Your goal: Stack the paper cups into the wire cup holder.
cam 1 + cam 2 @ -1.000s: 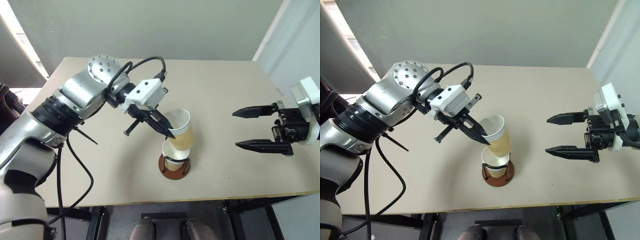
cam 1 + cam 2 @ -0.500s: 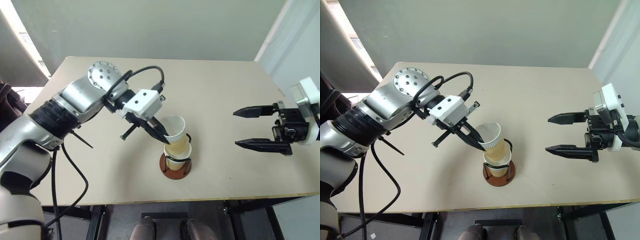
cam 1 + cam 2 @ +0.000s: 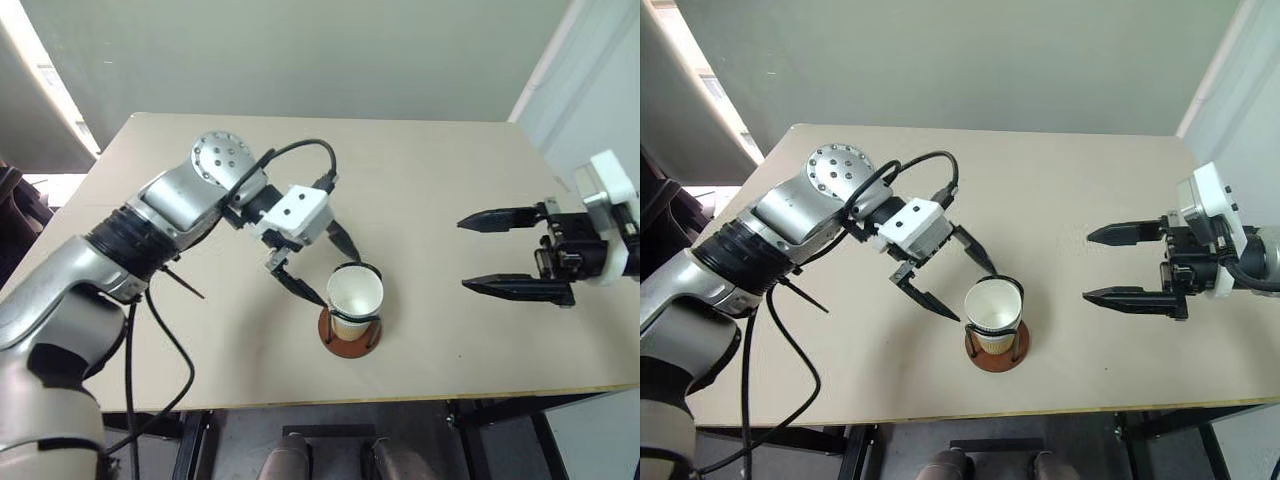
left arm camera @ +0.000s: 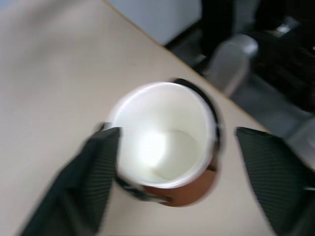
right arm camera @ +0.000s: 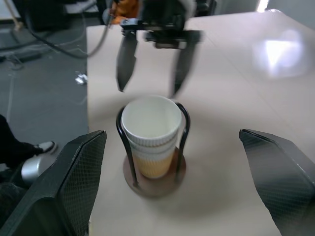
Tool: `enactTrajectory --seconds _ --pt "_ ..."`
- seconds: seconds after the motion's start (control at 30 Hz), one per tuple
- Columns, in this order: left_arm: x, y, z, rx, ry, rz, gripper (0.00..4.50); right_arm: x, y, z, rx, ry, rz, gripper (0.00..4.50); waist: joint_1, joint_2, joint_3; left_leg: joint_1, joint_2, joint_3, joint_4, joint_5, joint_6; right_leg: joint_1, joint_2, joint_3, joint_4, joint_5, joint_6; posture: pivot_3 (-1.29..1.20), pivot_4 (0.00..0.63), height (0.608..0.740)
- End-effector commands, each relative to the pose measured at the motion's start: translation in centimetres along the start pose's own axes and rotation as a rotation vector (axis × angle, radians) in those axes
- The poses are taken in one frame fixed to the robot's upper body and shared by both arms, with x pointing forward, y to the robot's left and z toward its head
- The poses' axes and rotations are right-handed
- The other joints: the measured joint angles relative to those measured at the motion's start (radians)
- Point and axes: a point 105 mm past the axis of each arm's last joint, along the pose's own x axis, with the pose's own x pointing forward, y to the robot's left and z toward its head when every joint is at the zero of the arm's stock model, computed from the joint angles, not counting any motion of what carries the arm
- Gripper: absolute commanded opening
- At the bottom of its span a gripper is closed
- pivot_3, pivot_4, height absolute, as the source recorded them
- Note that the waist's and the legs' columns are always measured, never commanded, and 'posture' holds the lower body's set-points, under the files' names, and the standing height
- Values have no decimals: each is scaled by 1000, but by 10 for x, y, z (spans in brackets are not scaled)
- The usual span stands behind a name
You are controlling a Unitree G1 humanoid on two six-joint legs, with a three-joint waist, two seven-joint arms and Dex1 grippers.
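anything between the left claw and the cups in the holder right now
Nothing visible. The left claw stands open right beside the stacked paper cups, which sit nested inside the wire cup holder. The bare table lies between the stack and the open right claw.

Silver-grey metal left arm (image 3: 150,215) with a round shoulder-like cap dotted with small screw holes, black ribbed collar, loose black cables looping alongside. White boxy wrist block leading into a left gripper (image 3: 328,267) of two slim black pointed fingers. White-housed right gripper (image 3: 510,253) with black mechanism and two long black tapered fingers.
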Motion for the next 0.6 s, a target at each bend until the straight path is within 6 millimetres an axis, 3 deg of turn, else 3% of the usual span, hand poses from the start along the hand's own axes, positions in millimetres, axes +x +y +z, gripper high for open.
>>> enactTrajectory --seconds 0.03,0.13,0.23,0.33,0.47,0.6 --pt "-37 -2 -8 -104 -31 222 4480 13 -3 -4 -3 -17 66 4500 -15 1 -1 0 0 0 0 0 0 0 0 0 0 0 0 0 150 740" --pt "-55 -31 -31 -293 -61 319 4480 14 -12 -16 28 -3 71 4500 -32 4 -2 2 1 2 -3 4 -8 -1 1 2 0 0 0 0 150 740" --pt "-77 -80 -52 -528 -111 424 4480 7 -23 -26 79 -2 77 4500 -38 4 -1 1 1 4 -6 7 -12 -4 2 6 0 0 0 0 150 740" --pt "-84 -122 -63 -697 -96 496 4480 -7 -33 -39 126 40 66 4500 -36 4 -1 0 1 6 -8 7 -12 -7 2 8 0 0 0 0 150 740" --pt "-86 -153 -67 -788 -63 595 4480 -32 -44 -56 168 113 -11 4500 -13 4 -1 0 0 6 -6 6 -10 -6 1 11 0 -1 0 0 150 740" --pt "-93 -169 -53 -801 -49 674 4480 -52 -47 -51 159 124 -56 4500 -11 3 -1 0 0 7 -5 1 -2 -6 1 12 2 -1 -4 0 150 740"
